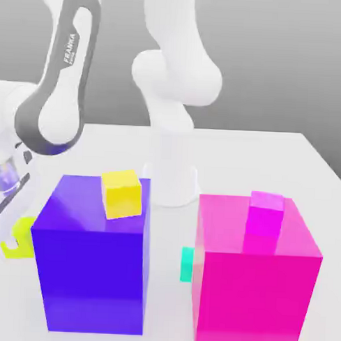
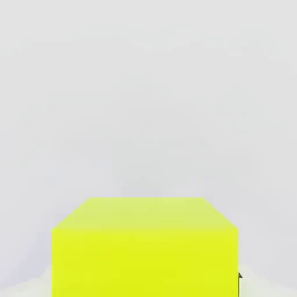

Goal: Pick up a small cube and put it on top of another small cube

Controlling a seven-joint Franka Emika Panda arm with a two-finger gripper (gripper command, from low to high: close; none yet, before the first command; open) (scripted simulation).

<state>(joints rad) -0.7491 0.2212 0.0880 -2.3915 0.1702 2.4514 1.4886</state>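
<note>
At the exterior view's lower left, the gripper is clamped tight on the lime cube, which peeks out beside the big purple block. This looks like the carry step. Next it must be brought over the yellow cube on the purple block's top, lined up square and set down gently.

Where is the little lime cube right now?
The lime cube sits at the exterior view's far left, beside the big purple block, low down by the robot's hand; the hand view shows it close up.
</note>
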